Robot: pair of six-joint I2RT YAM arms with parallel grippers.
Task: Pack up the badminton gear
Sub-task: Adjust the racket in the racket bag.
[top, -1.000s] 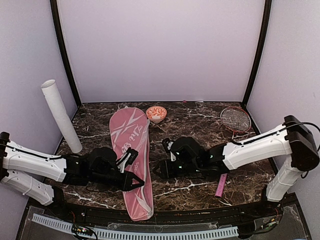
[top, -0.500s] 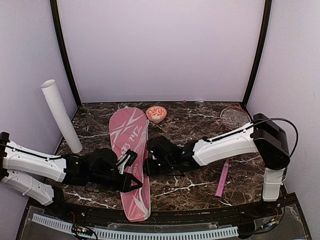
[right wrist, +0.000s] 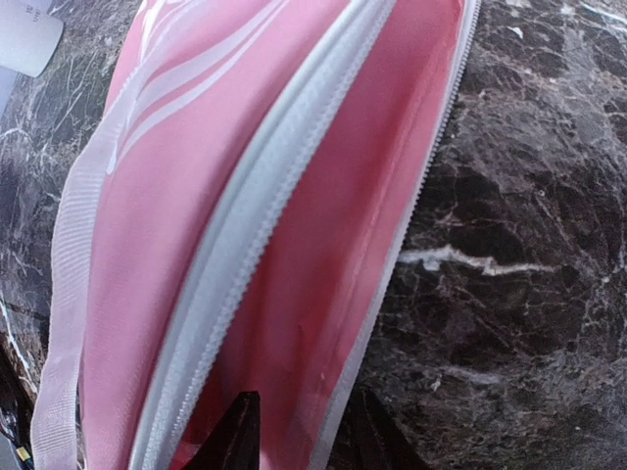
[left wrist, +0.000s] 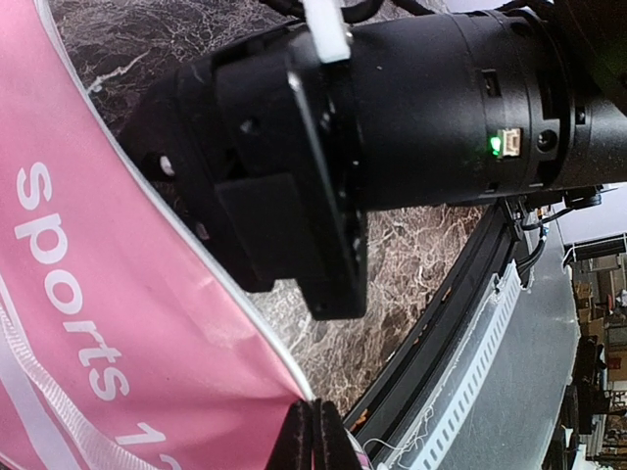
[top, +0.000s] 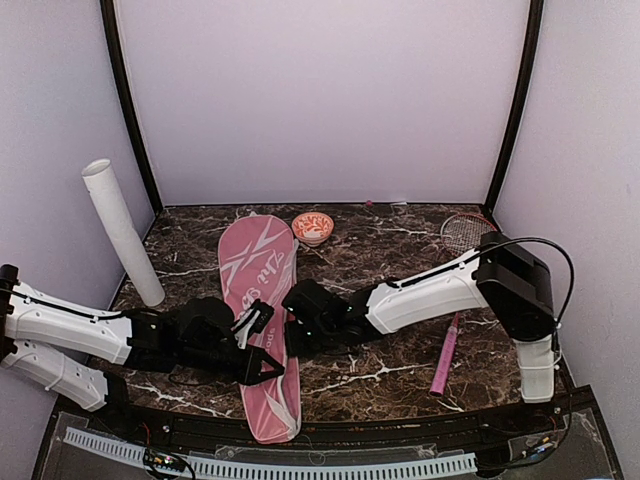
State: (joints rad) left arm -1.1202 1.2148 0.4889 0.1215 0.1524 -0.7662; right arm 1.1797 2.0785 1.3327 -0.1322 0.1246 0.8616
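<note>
The pink racket cover (top: 256,290) lies lengthwise on the marble table, unzipped along its right side. My left gripper (top: 262,355) is shut on the upper flap's white-piped edge (left wrist: 245,323), its fingertips (left wrist: 299,436) pressed together on it. My right gripper (top: 296,322) is at the cover's right edge. Its fingers (right wrist: 240,436) stand apart astride the lower zipper edge (right wrist: 397,264), with the red lining (right wrist: 323,264) showing between the two zipper bands. A red-framed racket (top: 470,237) with a pink handle (top: 443,358) lies at the right. The white tube (top: 122,232) leans at the left.
A small red-and-white patterned bowl (top: 312,227) sits right of the cover's far end near the back wall. The right arm's black wrist (left wrist: 392,127) hangs close over the cover beside my left gripper. The table's front rail (top: 300,430) runs just below the cover's near end.
The right arm has swung left from mid-table to the cover's right edge, and its jaws have narrowed. The left gripper has kept its hold on the flap.
</note>
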